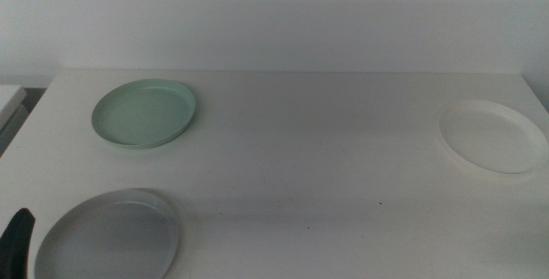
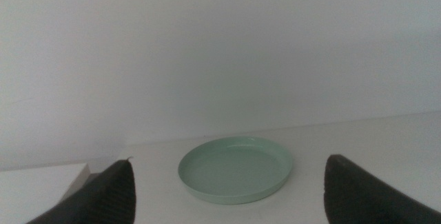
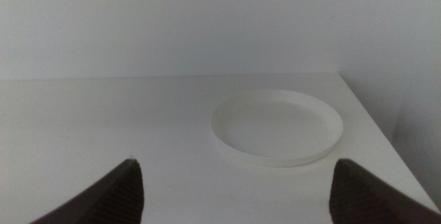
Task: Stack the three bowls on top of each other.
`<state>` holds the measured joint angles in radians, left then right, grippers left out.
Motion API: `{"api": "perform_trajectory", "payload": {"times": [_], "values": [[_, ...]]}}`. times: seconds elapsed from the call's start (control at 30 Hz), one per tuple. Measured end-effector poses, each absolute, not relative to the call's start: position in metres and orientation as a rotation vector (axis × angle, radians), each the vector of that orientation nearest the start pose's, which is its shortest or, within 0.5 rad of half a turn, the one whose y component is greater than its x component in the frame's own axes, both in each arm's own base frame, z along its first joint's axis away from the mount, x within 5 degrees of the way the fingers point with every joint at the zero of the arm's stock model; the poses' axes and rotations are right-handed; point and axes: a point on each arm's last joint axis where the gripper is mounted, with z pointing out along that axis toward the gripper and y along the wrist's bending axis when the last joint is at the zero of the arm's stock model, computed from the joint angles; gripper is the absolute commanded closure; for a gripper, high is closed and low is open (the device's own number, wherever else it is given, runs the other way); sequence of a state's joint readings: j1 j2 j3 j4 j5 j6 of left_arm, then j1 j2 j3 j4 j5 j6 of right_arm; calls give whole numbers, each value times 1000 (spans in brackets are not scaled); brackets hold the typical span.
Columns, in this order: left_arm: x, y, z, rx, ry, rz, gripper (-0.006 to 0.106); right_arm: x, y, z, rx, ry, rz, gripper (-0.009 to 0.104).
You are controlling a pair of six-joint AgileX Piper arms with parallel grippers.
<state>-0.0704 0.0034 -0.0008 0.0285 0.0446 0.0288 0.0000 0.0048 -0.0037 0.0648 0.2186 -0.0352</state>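
Three bowls lie apart on the white table. The mint green bowl (image 1: 144,113) is at the back left, the grey bowl (image 1: 109,234) at the front left, and the white bowl (image 1: 494,135) at the right. My left gripper (image 2: 229,160) is open and empty, facing the green bowl (image 2: 236,168) from a distance. Only a dark tip of the left gripper (image 1: 17,238) shows in the middle view, just left of the grey bowl. My right gripper (image 3: 236,163) is open and empty, with the white bowl (image 3: 277,126) ahead of it; it is out of the middle view.
A white wall stands right behind the table. The table's right edge (image 3: 375,127) runs close past the white bowl. A pale block (image 1: 9,100) sits beyond the table's left edge.
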Motion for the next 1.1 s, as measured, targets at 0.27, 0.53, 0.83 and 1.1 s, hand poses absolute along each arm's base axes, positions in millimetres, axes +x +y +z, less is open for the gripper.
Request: {"api": "perform_trajectory", "payload": {"times": [0.27,0.53,0.83,1.1], "values": [[57,1,209,25,1536,65,7,56,1,194,13,1703,33,9],[78,6,292,0,1785,107,7,56,1,194,13,1703,33,9],[122,6,369,27,2308,40,7,56,1,194,13,1703,33,9],[177,10,358,17,2657,7,7,56,1,194,13,1703,33,9]]}}
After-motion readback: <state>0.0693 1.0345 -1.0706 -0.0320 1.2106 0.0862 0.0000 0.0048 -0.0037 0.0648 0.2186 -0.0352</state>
